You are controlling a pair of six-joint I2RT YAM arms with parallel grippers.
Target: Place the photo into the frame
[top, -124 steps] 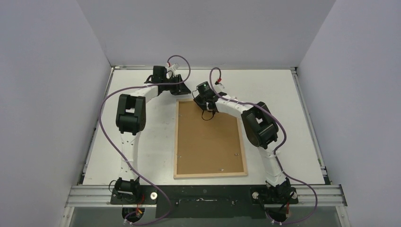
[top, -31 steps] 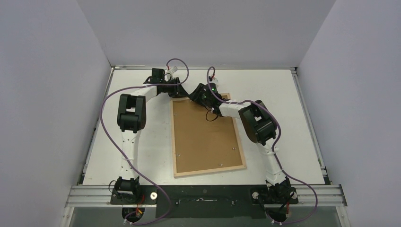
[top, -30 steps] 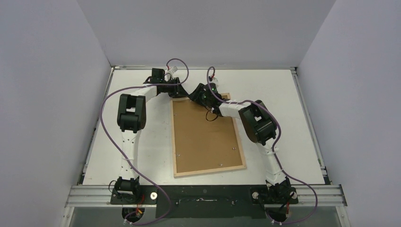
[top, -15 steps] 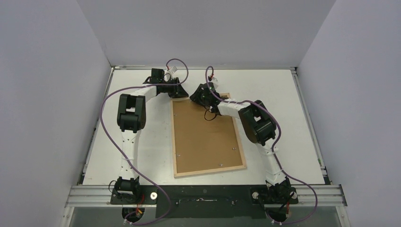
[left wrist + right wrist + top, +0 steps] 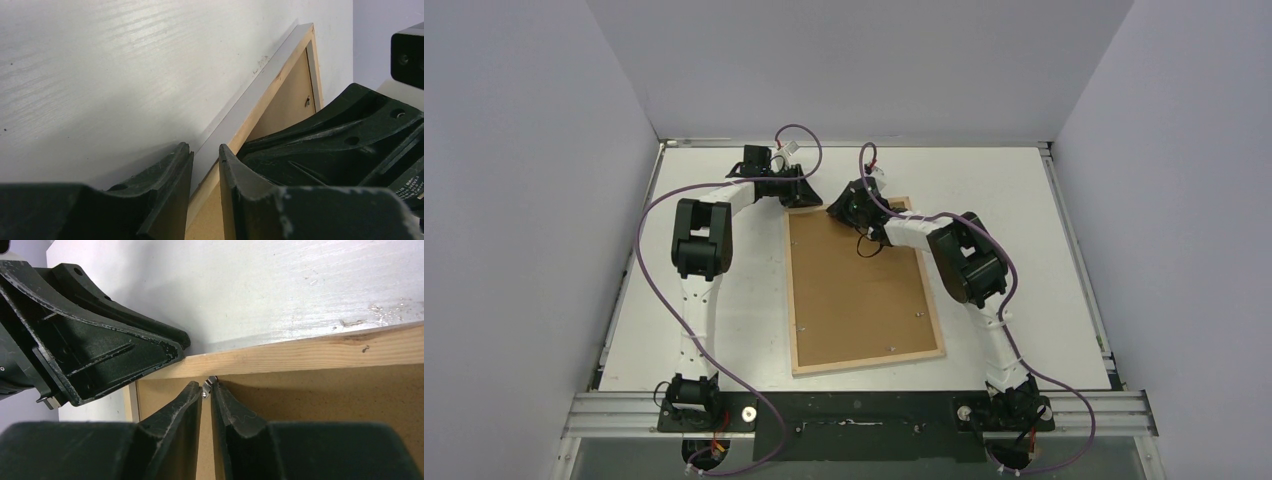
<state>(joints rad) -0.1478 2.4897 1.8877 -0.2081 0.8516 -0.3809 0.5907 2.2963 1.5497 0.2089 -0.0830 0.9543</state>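
While the large rectangular picture frame with a thin pale wooden rim (image 5: 869, 364) is laid face down and slightly skewed on the white surface (image 5: 1024, 250), its back is filled by a plain brown hardboard sheet (image 5: 859, 300). Its far left corner is straddled by the left pincer (image 5: 206, 152), whose black fingers are closed narrowly on the rim. Just beside it, the right pincer (image 5: 206, 386) is pressed almost together, with a small metal clip (image 5: 209, 383) at the sheet's far edge pinched between its tips.

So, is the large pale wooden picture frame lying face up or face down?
Face down: the frame shows its brown hardboard back with small metal clips upward.
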